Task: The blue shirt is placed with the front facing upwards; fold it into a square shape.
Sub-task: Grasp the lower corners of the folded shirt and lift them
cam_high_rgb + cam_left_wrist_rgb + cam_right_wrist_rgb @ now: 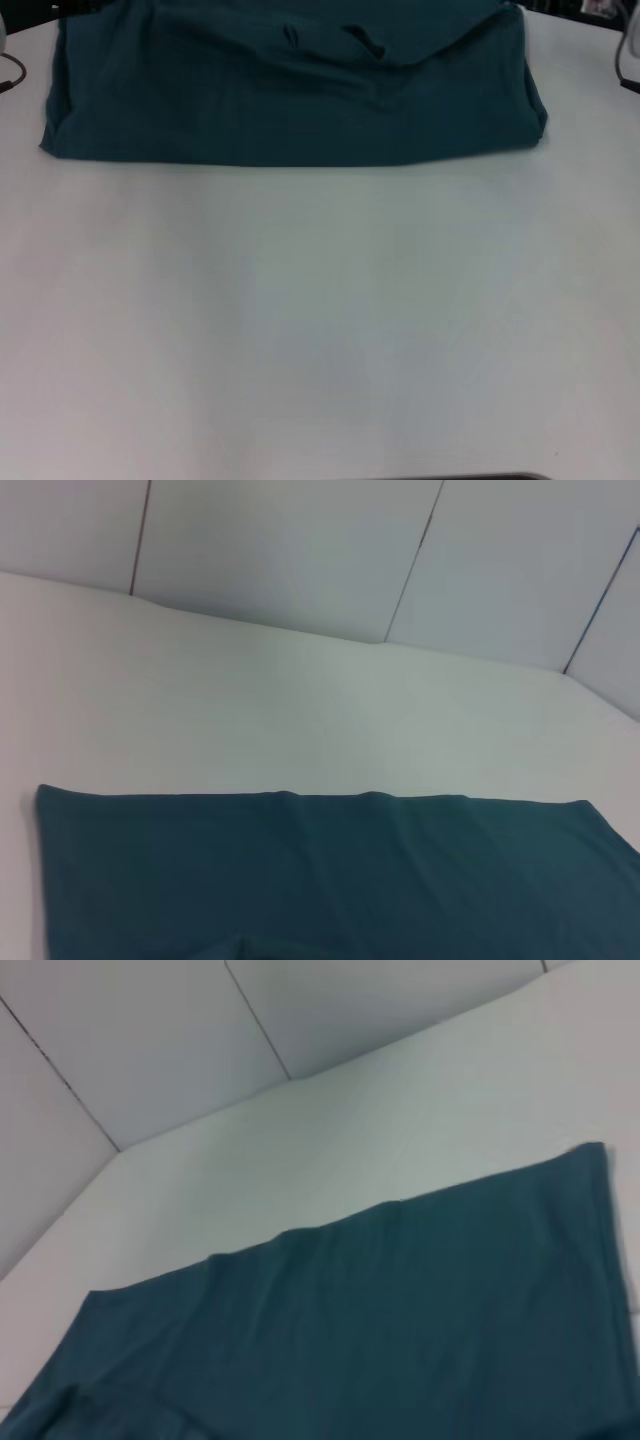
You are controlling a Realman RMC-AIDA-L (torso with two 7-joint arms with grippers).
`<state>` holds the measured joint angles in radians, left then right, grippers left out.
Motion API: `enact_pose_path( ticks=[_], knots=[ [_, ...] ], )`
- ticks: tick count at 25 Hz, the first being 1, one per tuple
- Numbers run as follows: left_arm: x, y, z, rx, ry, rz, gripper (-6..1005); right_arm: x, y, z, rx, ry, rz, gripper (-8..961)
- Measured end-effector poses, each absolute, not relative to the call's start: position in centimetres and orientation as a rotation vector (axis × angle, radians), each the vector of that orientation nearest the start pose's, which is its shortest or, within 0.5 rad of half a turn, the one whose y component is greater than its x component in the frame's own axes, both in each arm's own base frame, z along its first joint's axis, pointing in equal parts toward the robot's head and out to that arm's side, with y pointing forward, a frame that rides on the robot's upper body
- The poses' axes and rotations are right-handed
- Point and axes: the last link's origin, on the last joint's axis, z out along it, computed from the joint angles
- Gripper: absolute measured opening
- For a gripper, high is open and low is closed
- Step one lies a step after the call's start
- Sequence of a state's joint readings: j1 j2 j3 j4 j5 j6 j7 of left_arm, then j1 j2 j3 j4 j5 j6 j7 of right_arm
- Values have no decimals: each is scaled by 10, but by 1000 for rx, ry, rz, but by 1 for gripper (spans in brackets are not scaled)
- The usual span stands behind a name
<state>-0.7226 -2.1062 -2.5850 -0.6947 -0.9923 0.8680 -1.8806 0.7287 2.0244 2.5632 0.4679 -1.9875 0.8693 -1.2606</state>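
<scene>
The blue shirt (290,95) lies folded into a wide band at the far side of the white table (320,320), plain teal side up, with a curved fold edge and small creases near its top middle. Its straight near edge runs almost the full width of the head view. In the left wrist view the blue shirt (330,875) shows as a flat teal band with one squared corner. The right wrist view also shows the blue shirt (380,1310) lying smooth. Parts of both grippers appear at the top corners of the head view.
The dark cables (10,72) at the far left and far right are part of the robot's arms. Pale wall panels (300,550) stand beyond the table's edge. A broad bare stretch of table lies in front of the shirt.
</scene>
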Motion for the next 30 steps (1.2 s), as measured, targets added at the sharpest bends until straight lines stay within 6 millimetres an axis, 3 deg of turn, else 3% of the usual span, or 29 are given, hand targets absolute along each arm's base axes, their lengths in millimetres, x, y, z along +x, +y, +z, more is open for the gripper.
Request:
enact_pose_path(
  ticks=[1, 6, 17, 22, 30],
  knots=[
    [-266, 442, 38, -2017, -1080, -530, 723, 288, 434, 26, -1973, 1299, 638, 711],
    [-265, 424, 44, -2109, -1048, -542, 727, 304, 417, 39, -2003, 1324, 651, 709],
    [-275, 382, 51, -2194, -1033, -576, 722, 331, 375, 86, -2057, 1425, 663, 706],
    [-276, 371, 48, -2249, -1046, -579, 724, 337, 371, 90, -2086, 1495, 530, 705],
    [-286, 363, 44, -2254, -1072, -550, 720, 324, 381, 76, -2146, 1532, 380, 704]
  ],
)
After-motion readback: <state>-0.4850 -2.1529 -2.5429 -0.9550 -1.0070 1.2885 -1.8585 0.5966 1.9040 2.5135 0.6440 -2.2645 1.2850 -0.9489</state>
